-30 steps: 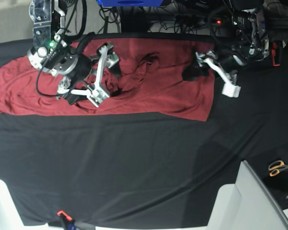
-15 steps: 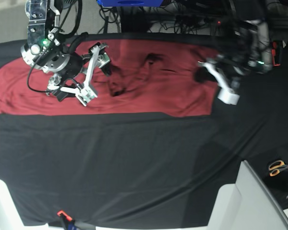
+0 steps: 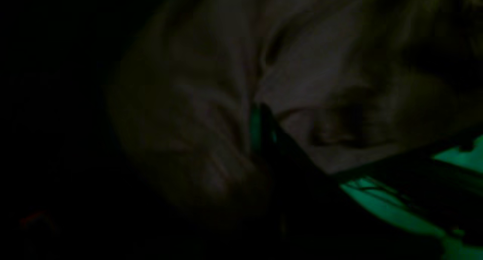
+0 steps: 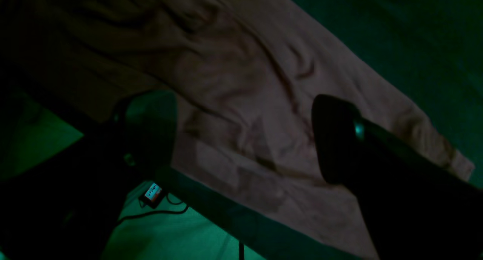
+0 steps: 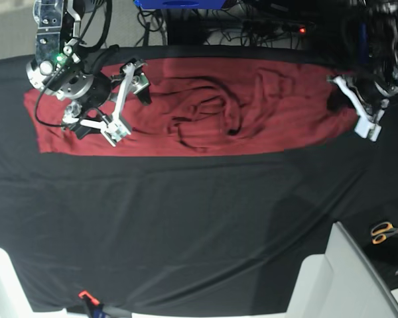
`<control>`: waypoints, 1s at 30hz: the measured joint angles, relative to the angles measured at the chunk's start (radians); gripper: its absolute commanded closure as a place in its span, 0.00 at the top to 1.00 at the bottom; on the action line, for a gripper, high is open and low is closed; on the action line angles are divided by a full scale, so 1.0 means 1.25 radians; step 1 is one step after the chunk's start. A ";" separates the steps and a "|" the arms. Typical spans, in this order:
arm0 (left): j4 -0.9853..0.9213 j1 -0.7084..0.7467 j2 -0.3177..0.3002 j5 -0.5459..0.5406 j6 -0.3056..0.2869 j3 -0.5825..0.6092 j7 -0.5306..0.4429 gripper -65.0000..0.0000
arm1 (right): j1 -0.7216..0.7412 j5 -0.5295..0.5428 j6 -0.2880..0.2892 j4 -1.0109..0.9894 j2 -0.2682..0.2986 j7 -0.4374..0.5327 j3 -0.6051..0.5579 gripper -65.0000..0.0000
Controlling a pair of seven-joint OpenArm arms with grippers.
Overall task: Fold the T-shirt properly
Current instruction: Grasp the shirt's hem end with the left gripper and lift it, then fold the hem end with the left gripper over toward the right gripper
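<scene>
T-shirt (image 5: pixel 205 109) spread wrinkled across surface (image 5: pixel 186 225) at 12 o'clock. Left end effector (image 5: pixel 337 101) clamped on its 3 o'clock edge. Right end effector (image 5: pixel 128 103) jaws wide apart over its 9 o'clock end, holding nothing.

black table cloth (image 5: pixel 186 225) spread flat; orange-handled scissors (image 5: pixel 387 231) right edge; blue box (image 5: pixel 179 3) top edge

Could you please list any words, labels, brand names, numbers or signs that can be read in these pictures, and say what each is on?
No text can be read in any view.
Small white label on a dark box below the table edge, right wrist view: printed marks, too small and blurred to read.
T-shirt: plain, no print.
</scene>
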 measured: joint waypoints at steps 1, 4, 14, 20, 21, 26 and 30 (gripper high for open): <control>0.031 0.005 0.004 -0.006 -0.004 0.026 -0.001 0.00 | 0.000 -0.001 0.000 0.000 0.000 0.000 0.000 0.81; 0.111 0.016 0.016 -0.023 -0.009 0.124 -0.009 0.00 | 0.000 0.001 0.000 0.000 0.000 0.000 0.000 0.81; 0.145 -0.087 0.013 -0.013 0.198 0.488 -0.005 0.00 | 0.000 0.002 0.000 0.000 0.000 0.000 0.001 0.81; 0.111 -0.166 0.047 -0.011 0.243 0.618 -0.005 0.00 | 0.001 0.008 0.006 0.000 -0.012 0.003 0.041 0.81; 0.097 -0.179 0.052 -0.011 0.253 0.636 -0.005 0.00 | 0.003 0.002 -0.001 0.000 -0.017 0.002 0.063 0.81; 0.034 -0.210 0.084 -0.006 0.275 0.691 0.001 0.00 | 0.023 -0.001 0.000 0.000 -0.020 0.000 0.133 0.81; 0.007 -0.239 0.114 -0.010 0.274 0.698 -0.003 0.00 | 0.024 0.002 0.000 0.000 -0.020 -0.001 0.160 0.81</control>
